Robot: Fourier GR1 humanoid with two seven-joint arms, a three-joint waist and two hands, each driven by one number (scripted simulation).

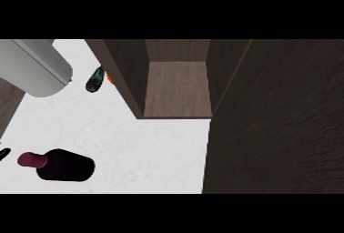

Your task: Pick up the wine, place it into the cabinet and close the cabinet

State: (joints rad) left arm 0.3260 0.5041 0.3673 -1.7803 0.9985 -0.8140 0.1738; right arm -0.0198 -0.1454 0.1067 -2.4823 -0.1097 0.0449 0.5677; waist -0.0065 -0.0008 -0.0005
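The wine bottle [64,165] is dark with a maroon cap and sits on the white counter [148,145] at the lower left. The dark wood cabinet [128,68] stands at the top centre, and its lighter inner floor [178,88] holds nothing that I can see. Its door [279,123] is swung open and fills the right side of the view. A black sliver at the left edge, just left of the bottle's cap, looks like part of my left hand [2,154]. It does not touch the bottle. My right hand does not show.
A large pale grey cylinder [37,68] lies at the upper left. A dark green object [94,80] with an orange bit [109,78] behind it rests against the cabinet's left wall. A brown strip [7,102] borders the counter at the left.
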